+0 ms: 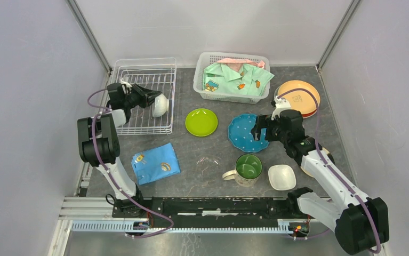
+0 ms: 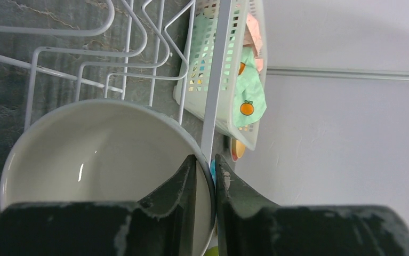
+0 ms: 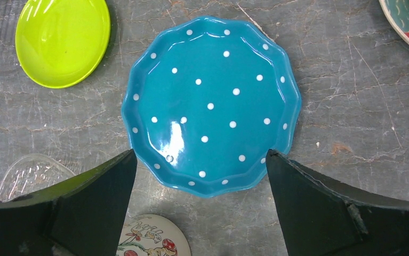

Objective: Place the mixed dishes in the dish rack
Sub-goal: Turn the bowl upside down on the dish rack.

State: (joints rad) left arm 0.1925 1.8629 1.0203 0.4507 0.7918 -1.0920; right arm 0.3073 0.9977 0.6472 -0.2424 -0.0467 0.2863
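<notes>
Our left gripper (image 2: 205, 158) sits at the right-hand edge of the dish rack (image 1: 138, 69). Its jaws are narrow and straddle the rim of a white bowl (image 2: 101, 154), with one finger (image 2: 178, 186) inside the bowl and the other outside. We cannot tell whether the pads press the rim or only flank it. The bowl is turned on its side with its mouth toward the gripper. Straight ahead of the fingertips runs the rack's raised side wire, very close to the bowl's rim. Ahead and to the left stand upright tines with bare slots between them. Past the side wire, to the right, lies a white latticed basket (image 2: 245, 64) holding green clothing, so there is little room on that side.

Our right gripper (image 3: 200, 154) hangs over the blue dotted scalloped plate (image 3: 213, 80) with its jaws spread wide and nothing between them. The two fingertips line up roughly with the plate's side rims. The plate lies flat on the grey table (image 3: 351, 106), and bare surface shows all round its scalloped edge. The lime-green plate (image 3: 63, 40) lies ahead and to the left, apart from the blue rim. The orange and red plates (image 3: 405, 21) show ahead and to the right, well apart. A clear glass piece (image 3: 31, 170) lies just beside the left finger. The green-lined mug (image 1: 247, 168) and a second white bowl (image 1: 281, 177) lie behind the gripper, toward the arm's base.
</notes>
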